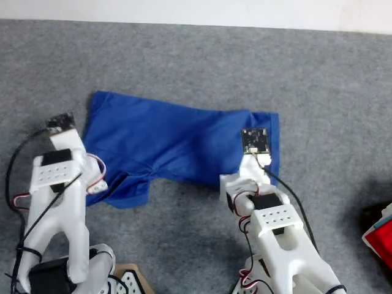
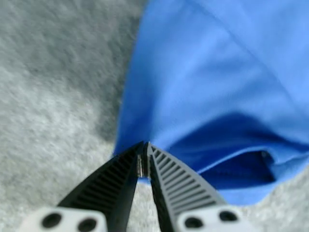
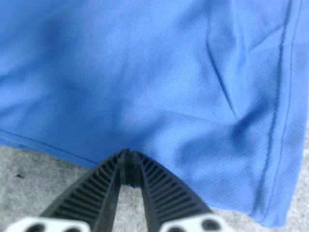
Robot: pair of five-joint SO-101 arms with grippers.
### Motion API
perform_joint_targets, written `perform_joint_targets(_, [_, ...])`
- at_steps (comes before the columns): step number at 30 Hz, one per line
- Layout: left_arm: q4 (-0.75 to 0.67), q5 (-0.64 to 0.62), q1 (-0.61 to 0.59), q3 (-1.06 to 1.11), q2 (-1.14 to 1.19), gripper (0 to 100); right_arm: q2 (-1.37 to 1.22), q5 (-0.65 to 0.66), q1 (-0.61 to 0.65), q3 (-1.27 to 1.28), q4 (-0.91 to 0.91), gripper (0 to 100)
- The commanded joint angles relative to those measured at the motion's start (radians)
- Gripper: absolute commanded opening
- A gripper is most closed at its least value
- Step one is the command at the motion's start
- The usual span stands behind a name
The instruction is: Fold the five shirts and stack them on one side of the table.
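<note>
Mid-frame, blue shirt [image 1: 177,144] lies rumpled on grey surface [image 1: 184,55]. Pinched tight on its lower edge: left claw [image 2: 145,157], right claw [image 3: 128,162], presumably to carry a fold.

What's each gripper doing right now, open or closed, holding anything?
Left gripper: closed, pinching the edge of the blue shirt.
Right gripper: closed on the blue shirt's edge.

Your desk [image 1: 184,55] has a grey, felt-like covering over all of its visible top. One blue shirt [image 1: 165,141] lies directly on it near the centre, spread lengthwise and rumpled, with its near-left corner bunched. At the right edge a red object [image 1: 380,236] sits beside a dark shape. A brown piece [image 1: 131,275] lies at the near edge, left of centre.
</note>
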State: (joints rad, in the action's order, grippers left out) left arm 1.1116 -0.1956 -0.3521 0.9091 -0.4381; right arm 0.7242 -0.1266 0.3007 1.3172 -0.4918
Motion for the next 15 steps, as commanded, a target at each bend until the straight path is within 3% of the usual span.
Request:
perform_joint_targets(1, [-0.005, -0.008, 0.058, 0.068, -0.028, 2, 0.024, 0.014, 0.004, -0.004, 0.016, 0.7])
perform_joint_targets(10, [0.002, 0.138, 0.071, 0.166, -0.028, 2, 0.024, 0.014, 0.005, -0.004, 0.016, 0.7])
perform_joint_targets(15, [0.089, 0.144, 0.071, 0.068, -0.030, 2, 0.024, 0.014, 0.007, -0.002, 0.025, 0.7])
